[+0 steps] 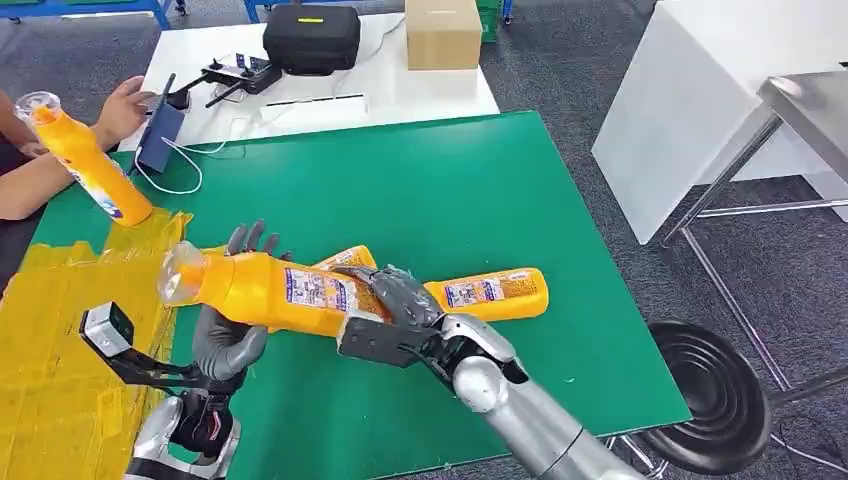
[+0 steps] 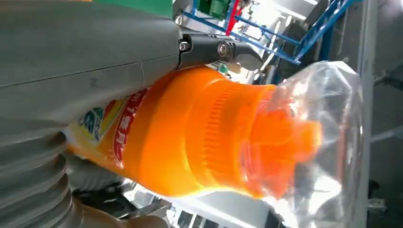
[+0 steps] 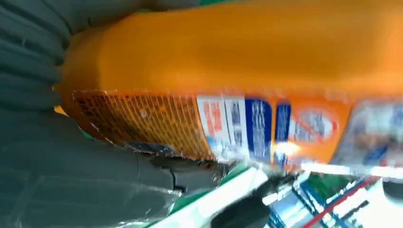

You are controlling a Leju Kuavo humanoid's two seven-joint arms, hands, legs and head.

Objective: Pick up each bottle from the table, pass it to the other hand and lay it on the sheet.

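An orange bottle (image 1: 270, 290) with a clear plastic wrap over its cap hangs level above the green table (image 1: 450, 190), cap toward the yellow sheet (image 1: 60, 350). My left hand (image 1: 232, 335) cups its neck end from below, fingers rising behind it; in the left wrist view the thumb (image 2: 95, 52) lies along the bottle (image 2: 199, 137). My right hand (image 1: 405, 300) wraps the base end, and the label (image 3: 247, 123) sits close against that hand (image 3: 71, 180). Two more orange bottles (image 1: 495, 292) (image 1: 345, 258) lie on the table behind.
At the far left another orange bottle (image 1: 85, 160) stands at the sheet's far edge. Behind stands a white table with a black case (image 1: 312, 38), a cardboard box (image 1: 442, 32) and a controller (image 1: 235, 75). A black stool (image 1: 705, 395) stands at the right.
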